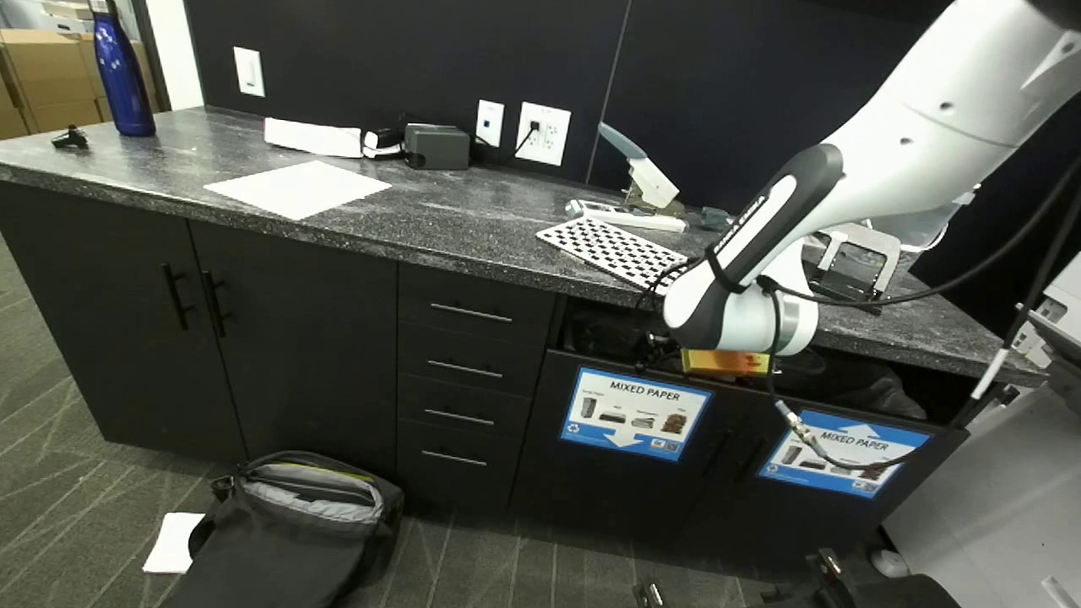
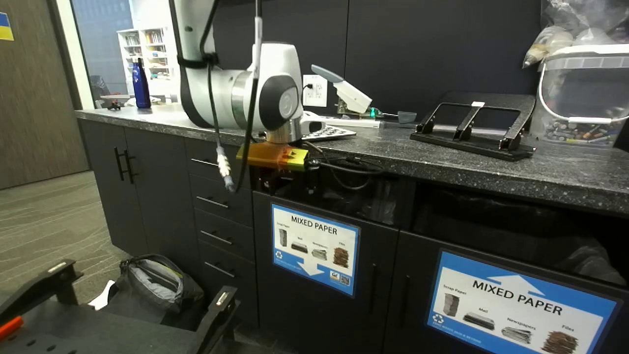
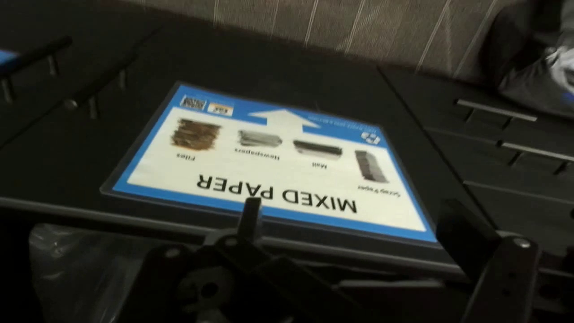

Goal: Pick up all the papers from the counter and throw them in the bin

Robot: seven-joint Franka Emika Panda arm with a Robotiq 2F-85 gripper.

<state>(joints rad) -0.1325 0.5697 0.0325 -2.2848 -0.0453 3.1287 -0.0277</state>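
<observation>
My gripper (image 3: 352, 208) is open, its two fingers well apart with nothing clearly held. It hangs at the slot above the bin (image 2: 314, 250) with the "MIXED PAPER" label and down arrow; in an exterior view the bin (image 1: 635, 412) shows the same label. A thin pale strip (image 3: 390, 283) appears low between the fingers; I cannot tell what it is. Flat on the dark speckled counter (image 1: 473, 215) lies a white sheet of paper (image 1: 297, 189), far from the gripper. The inside of the bin is too dark to make out.
A second labelled bin (image 2: 521, 300) adjoins. On the counter are a checkered sheet (image 1: 616, 252), a stapler-like device (image 1: 650, 181), a hole punch (image 2: 474, 125), a clear bucket (image 2: 585, 98) and a blue bottle (image 1: 125, 80). A backpack (image 1: 296, 532) lies on the floor.
</observation>
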